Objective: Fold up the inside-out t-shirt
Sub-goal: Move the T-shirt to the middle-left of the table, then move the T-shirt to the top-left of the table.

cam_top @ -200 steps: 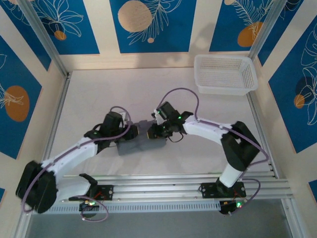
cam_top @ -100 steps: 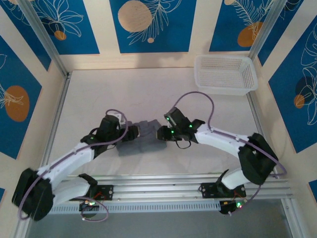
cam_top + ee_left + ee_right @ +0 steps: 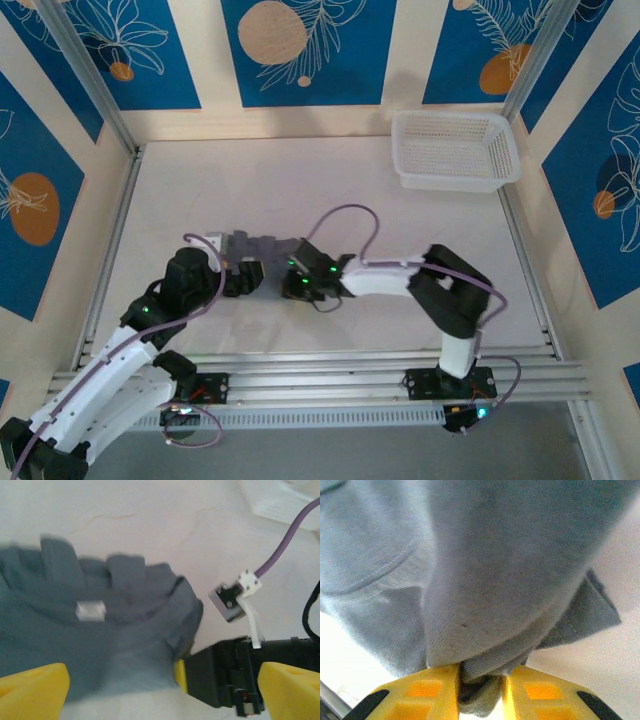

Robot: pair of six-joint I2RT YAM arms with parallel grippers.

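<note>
The inside-out t-shirt (image 3: 262, 246) is a small bunched slate-grey heap in the middle of the table. My right gripper (image 3: 481, 690) is shut on a thick fold of the shirt's hem (image 3: 495, 555), which hangs over its yellow fingers (image 3: 425, 692). From above, the right gripper (image 3: 298, 283) sits at the heap's right edge. My left gripper (image 3: 243, 278) stands wide open just near-left of the heap. Its yellow fingertips (image 3: 30, 690) sit far apart and hold nothing. The shirt (image 3: 100, 645) lies ahead of them, with a small white tag (image 3: 90, 611) showing.
A white plastic basket (image 3: 455, 150) stands at the back right corner. The right gripper's black body (image 3: 220, 677) and purple cable (image 3: 285, 545) lie close to my left fingers. Aluminium rails (image 3: 330, 375) run along the near edge.
My left gripper has opened wide, let go of the shirt and drawn back to the left. The right gripper has moved left, dragging the bunched shirt with it.
</note>
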